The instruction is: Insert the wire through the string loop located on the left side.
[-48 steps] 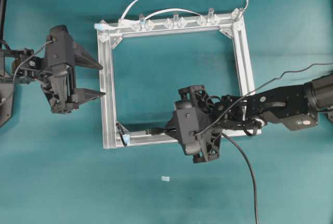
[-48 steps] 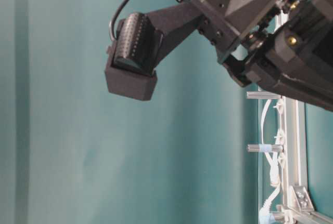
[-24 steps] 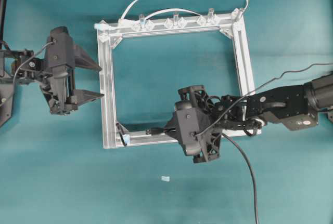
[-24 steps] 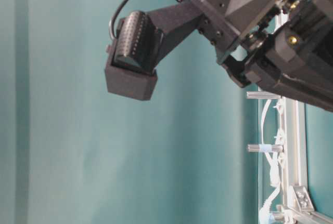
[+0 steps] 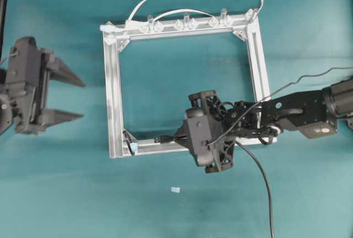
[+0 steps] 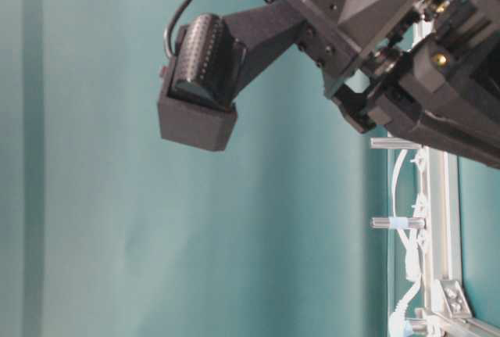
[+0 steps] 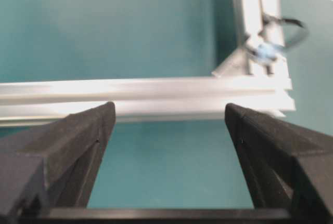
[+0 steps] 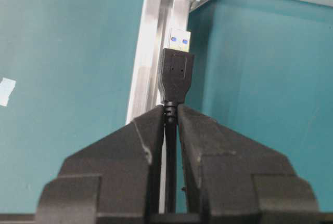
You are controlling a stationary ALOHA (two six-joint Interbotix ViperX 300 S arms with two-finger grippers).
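Teal table under my rig: my left gripper (image 5: 62, 99), jaws wide and empty, has pulled back toward the picture's left edge, leaving my right gripper (image 8: 171, 122) clamped on the wire (image 8: 176, 81), apparently just short of the string loop (image 5: 128, 139) at lower left.

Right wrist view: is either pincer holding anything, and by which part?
The right pincer is shut on the wire, pinching the thin cord just behind its plug, which sticks out in front. The left pincer is wide open, holding nothing.
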